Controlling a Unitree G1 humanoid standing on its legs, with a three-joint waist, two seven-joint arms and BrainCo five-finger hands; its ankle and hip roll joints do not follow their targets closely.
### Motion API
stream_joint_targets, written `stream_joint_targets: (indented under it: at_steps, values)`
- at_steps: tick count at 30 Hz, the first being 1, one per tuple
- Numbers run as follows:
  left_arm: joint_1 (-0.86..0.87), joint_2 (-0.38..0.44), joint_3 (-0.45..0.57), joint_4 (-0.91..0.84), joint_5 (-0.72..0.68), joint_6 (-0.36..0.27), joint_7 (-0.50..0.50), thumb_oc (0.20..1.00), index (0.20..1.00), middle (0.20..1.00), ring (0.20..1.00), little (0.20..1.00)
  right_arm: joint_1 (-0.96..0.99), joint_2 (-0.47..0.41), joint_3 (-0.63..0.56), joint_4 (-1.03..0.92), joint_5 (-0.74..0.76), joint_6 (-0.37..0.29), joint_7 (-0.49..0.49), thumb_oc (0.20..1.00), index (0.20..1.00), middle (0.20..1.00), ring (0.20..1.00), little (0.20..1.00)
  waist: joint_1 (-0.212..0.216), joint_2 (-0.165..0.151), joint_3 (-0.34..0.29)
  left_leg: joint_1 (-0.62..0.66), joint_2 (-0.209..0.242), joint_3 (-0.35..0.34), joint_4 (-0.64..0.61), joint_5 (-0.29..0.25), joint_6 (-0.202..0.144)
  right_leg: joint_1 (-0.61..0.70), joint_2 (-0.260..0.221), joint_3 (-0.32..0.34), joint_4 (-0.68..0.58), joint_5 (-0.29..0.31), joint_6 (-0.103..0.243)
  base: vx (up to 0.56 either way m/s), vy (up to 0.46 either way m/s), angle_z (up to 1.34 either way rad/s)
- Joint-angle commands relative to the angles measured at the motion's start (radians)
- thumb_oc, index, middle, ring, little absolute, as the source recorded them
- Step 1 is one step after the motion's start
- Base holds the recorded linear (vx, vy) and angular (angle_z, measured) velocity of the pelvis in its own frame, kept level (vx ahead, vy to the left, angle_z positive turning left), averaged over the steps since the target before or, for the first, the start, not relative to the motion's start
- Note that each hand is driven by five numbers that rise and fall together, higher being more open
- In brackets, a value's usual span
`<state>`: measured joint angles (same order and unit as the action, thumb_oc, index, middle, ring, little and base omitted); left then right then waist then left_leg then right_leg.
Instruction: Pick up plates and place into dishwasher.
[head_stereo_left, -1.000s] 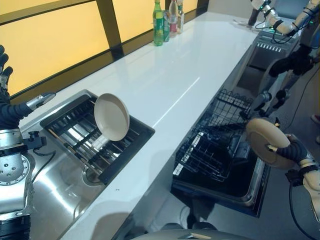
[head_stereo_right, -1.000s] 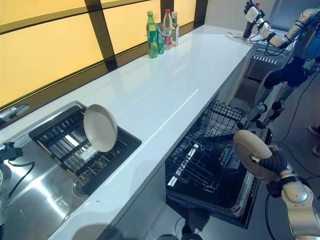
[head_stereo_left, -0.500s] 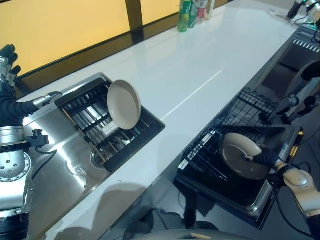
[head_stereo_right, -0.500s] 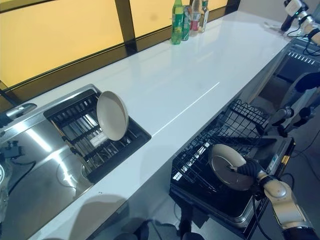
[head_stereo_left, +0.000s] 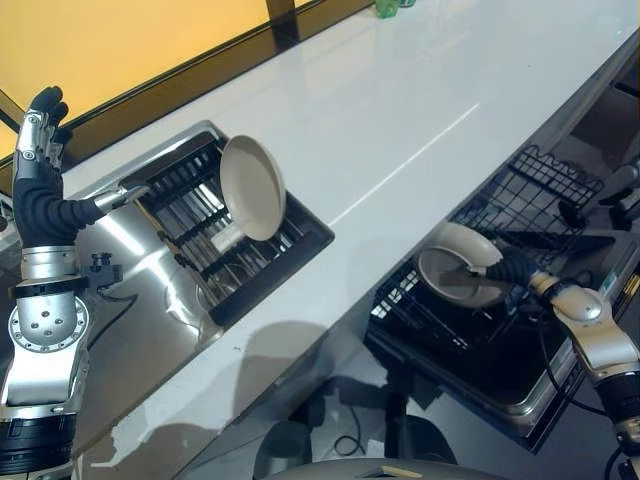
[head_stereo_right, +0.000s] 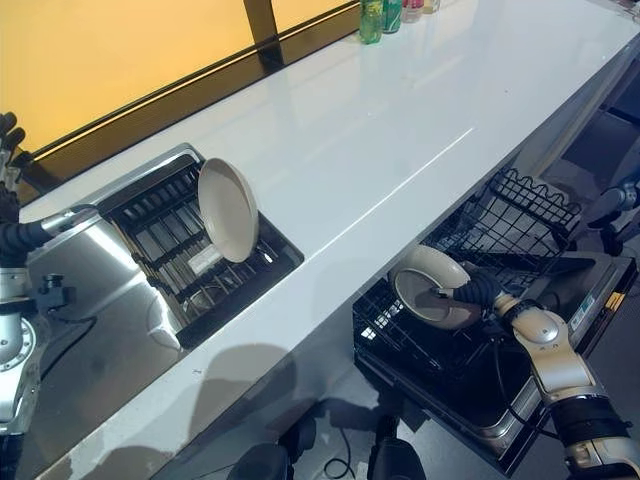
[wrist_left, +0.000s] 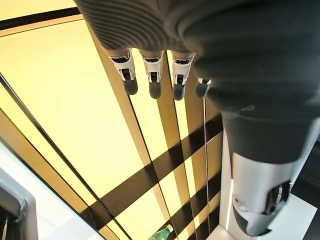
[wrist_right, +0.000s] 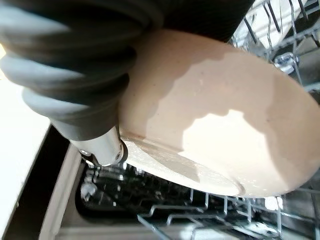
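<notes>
Since half a second ago your right hand (head_stereo_right: 478, 293) has carried the plate (head_stereo_right: 428, 288) deeper over the dishwasher rack (head_stereo_right: 425, 330), fingers clamped on its rim, left hand (head_stereo_left: 38, 150) raised open; release early and it could clip the tines and tip.

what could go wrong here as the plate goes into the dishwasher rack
1. The right robot hand grips the beige plate by one edge, tilted over the wire rack; it could catch on the tines or slip before seating.
2. The plate sits close to the white counter's edge, so it might knock against it.
3. A second plate leans on its edge in the sink rack and could tip when grabbed.
</notes>
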<state>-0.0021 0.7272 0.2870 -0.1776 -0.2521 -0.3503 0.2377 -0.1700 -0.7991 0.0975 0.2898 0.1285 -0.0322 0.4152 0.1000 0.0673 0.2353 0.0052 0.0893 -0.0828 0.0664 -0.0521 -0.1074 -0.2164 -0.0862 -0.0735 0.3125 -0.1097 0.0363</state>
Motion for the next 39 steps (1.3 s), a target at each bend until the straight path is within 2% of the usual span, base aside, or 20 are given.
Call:
stream_joint_targets:
  at_steps: [1, 10, 14, 16, 19, 21, 22, 23, 24, 25, 28, 33, 36, 39]
  values:
    - [-0.016, 0.013, -0.024, -0.014, 0.006, -0.048, 0.028, 1.0, 1.0, 1.0, 1.0, 1.0, -0.01, -0.044, 0.065, -0.003, -0.03, -0.027, 0.033, 0.2, 0.2, 0.2, 0.2, 0.2, -0.008, -0.029, -0.004, -0.104, -0.017, -0.044, 0.121, 0.063, 0.006, 0.112, 0.021, -0.074, -0.161, 0.024, -0.023, 0.0, 0.03, 0.05]
    - [-0.066, 0.017, -0.082, -0.017, 0.021, -0.062, 0.102, 1.0, 1.0, 1.0, 1.0, 1.0, -0.035, -0.046, 0.161, 0.059, -0.121, 0.001, 0.058, 0.2, 0.2, 0.2, 0.2, 0.2, -0.027, -0.005, 0.056, -0.138, -0.038, -0.033, 0.106, 0.058, 0.014, 0.048, 0.013, -0.053, -0.15, 0.04, -0.029, -0.08, 0.043, -0.02]
    - [-0.08, 0.014, -0.099, -0.024, 0.034, -0.057, 0.122, 1.0, 1.0, 1.0, 1.0, 1.0, -0.023, -0.048, 0.177, 0.047, -0.122, -0.057, 0.036, 0.2, 0.2, 0.2, 0.2, 0.2, -0.033, -0.001, 0.062, -0.143, -0.044, -0.028, 0.104, 0.057, 0.019, 0.046, 0.008, -0.052, -0.154, 0.044, -0.03, -0.04, 0.035, -0.03]
    - [-0.078, 0.004, -0.104, -0.017, 0.137, -0.059, 0.165, 1.0, 1.0, 1.0, 1.0, 1.0, 0.004, -0.028, 0.166, 0.015, -0.132, -0.073, 0.035, 0.2, 0.2, 0.2, 0.2, 0.2, -0.041, 0.002, 0.063, -0.144, -0.047, -0.025, 0.11, 0.059, 0.02, 0.049, 0.009, -0.046, -0.153, 0.045, -0.03, -0.01, 0.042, 0.0]
    - [-0.081, 0.02, -0.109, -0.019, 0.149, -0.051, 0.15, 1.0, 1.0, 1.0, 1.0, 1.0, 0.033, -0.018, 0.156, -0.019, -0.137, -0.053, 0.026, 0.2, 0.2, 0.2, 0.2, 0.2, -0.049, 0.0, 0.055, -0.133, -0.049, -0.018, 0.108, 0.054, 0.023, 0.068, 0.006, -0.04, -0.162, 0.044, -0.028, 0.03, 0.032, 0.0]
    - [-0.072, 0.023, -0.102, -0.026, 0.131, -0.053, 0.129, 1.0, 1.0, 1.0, 1.0, 1.0, 0.052, -0.008, 0.139, -0.017, -0.153, -0.054, 0.015, 0.325, 0.325, 0.325, 0.325, 0.325, -0.05, -0.001, 0.046, -0.125, -0.049, -0.015, 0.105, 0.053, 0.024, 0.083, 0.006, -0.039, -0.168, 0.043, -0.027, 0.03, 0.017, 0.0]
    - [-0.065, 0.02, -0.096, -0.032, 0.126, -0.051, 0.121, 1.0, 1.0, 1.0, 1.0, 1.0, 0.064, 0.0, 0.13, -0.013, -0.165, -0.057, 0.004, 0.442, 0.442, 0.442, 0.442, 0.442, -0.05, -0.002, 0.042, -0.12, -0.048, -0.013, 0.104, 0.052, 0.025, 0.094, 0.004, -0.04, -0.173, 0.042, -0.026, 0.04, 0.001, 0.02]
    - [-0.059, 0.017, -0.092, -0.039, 0.122, -0.046, 0.117, 1.0, 1.0, 1.0, 1.0, 1.0, 0.074, 0.006, 0.125, -0.009, -0.169, -0.061, -0.009, 0.58, 0.58, 0.58, 0.58, 0.58, -0.049, -0.004, 0.038, -0.114, -0.047, -0.012, 0.102, 0.052, 0.024, 0.104, 0.004, -0.041, -0.177, 0.042, -0.025, 0.04, -0.008, 0.03]
    - [-0.053, 0.014, -0.09, -0.043, 0.122, -0.042, 0.115, 1.0, 1.0, 1.0, 1.0, 1.0, 0.082, 0.011, 0.116, -0.009, -0.168, -0.065, -0.021, 0.915, 0.915, 0.915, 0.915, 0.915, -0.049, -0.006, 0.036, -0.108, -0.046, -0.011, 0.1, 0.05, 0.025, 0.113, 0.003, -0.042, -0.18, 0.042, -0.025, 0.04, -0.017, 0.04]
    - [-0.049, 0.009, -0.087, -0.041, 0.129, -0.041, 0.113, 1.0, 1.0, 1.0, 1.0, 1.0, 0.088, 0.016, 0.101, -0.011, -0.166, -0.064, -0.029, 1.0, 1.0, 1.0, 1.0, 1.0, -0.05, -0.008, 0.032, -0.101, -0.046, -0.011, 0.096, 0.046, 0.026, 0.121, 0.003, -0.041, -0.183, 0.042, -0.025, 0.03, -0.015, 0.06]
    - [-0.039, 0.011, -0.082, -0.031, 0.209, -0.044, 0.139, 1.0, 1.0, 1.0, 1.0, 1.0, 0.102, 0.026, 0.073, -0.019, -0.162, -0.054, -0.069, 1.0, 1.0, 1.0, 1.0, 1.0, -0.052, -0.011, 0.022, -0.081, -0.044, -0.008, 0.085, 0.038, 0.027, 0.14, 0.003, -0.04, -0.189, 0.042, -0.024, 0.02, -0.01, 0.08]
    - [-0.007, 0.08, -0.055, -0.02, 0.392, -0.034, 0.195, 1.0, 1.0, 1.0, 1.0, 1.0, 0.132, 0.021, -0.013, -0.08, -0.149, -0.053, -0.126, 1.0, 1.0, 1.0, 1.0, 1.0, -0.053, -0.02, -0.018, -0.037, -0.036, 0.001, 0.057, 0.027, 0.024, 0.185, 0.006, -0.045, -0.218, 0.043, -0.02, 0.02, -0.027, 0.05]
    - [0.018, 0.104, -0.044, 0.014, 0.41, -0.036, 0.21, 1.0, 1.0, 1.0, 1.0, 1.0, 0.148, 0.026, -0.077, -0.145, -0.129, -0.039, -0.181, 1.0, 1.0, 1.0, 1.0, 1.0, -0.053, -0.027, -0.04, -0.029, -0.027, 0.007, 0.069, 0.033, 0.021, 0.207, 0.01, -0.051, -0.22, 0.035, -0.021, 0.0, -0.043, 0.06]
    - [0.057, 0.082, -0.023, 0.032, 0.427, -0.056, 0.217, 1.0, 1.0, 1.0, 1.0, 1.0, 0.166, 0.054, -0.129, -0.236, -0.156, -0.045, -0.206, 1.0, 1.0, 1.0, 1.0, 1.0, -0.048, -0.033, -0.051, -0.022, -0.02, 0.006, 0.083, 0.041, 0.021, 0.228, 0.019, -0.05, -0.216, 0.025, -0.025, -0.02, -0.044, 0.01]
